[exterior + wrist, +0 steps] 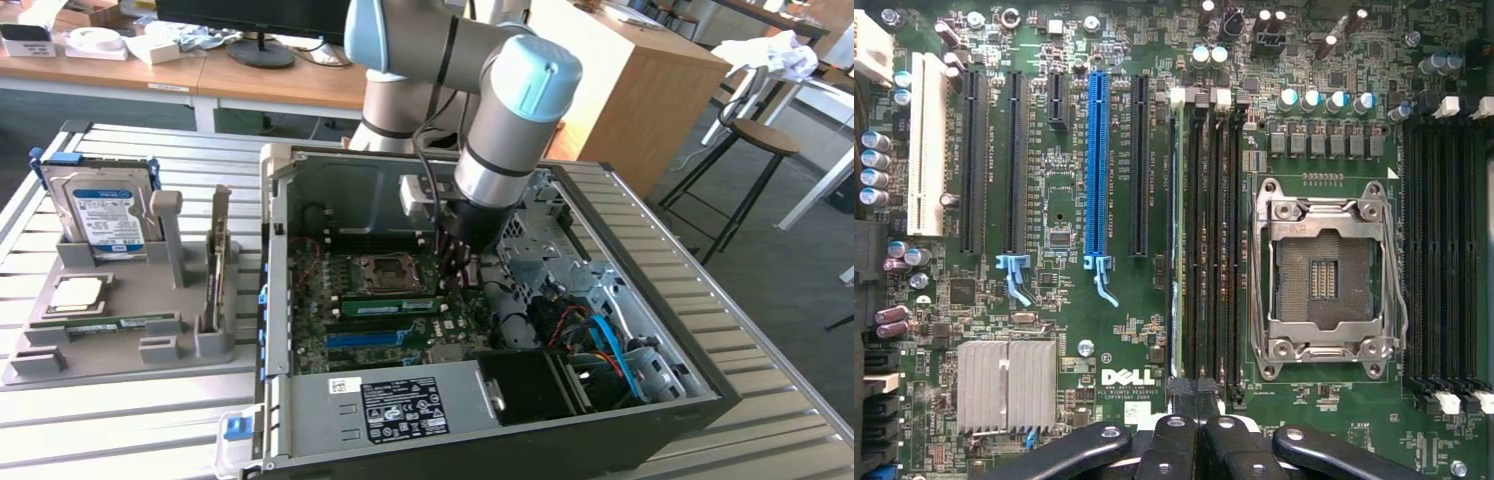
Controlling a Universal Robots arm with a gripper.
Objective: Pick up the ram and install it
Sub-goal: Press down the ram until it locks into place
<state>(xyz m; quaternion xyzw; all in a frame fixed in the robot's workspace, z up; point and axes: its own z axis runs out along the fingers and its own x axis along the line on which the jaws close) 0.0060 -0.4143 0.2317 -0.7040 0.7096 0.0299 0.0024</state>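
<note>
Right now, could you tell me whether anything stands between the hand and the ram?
Nothing visible does: the shut hand hangs beside the long thin green ram stick, which stands on the green motherboard next to the square silver processor socket.

An open computer case (641,380) lies on the slatted table (120,420); at the exterior view's left a grey holder (120,330) carries a hard drive (107,215); a stool (761,140) stands far right.
</note>
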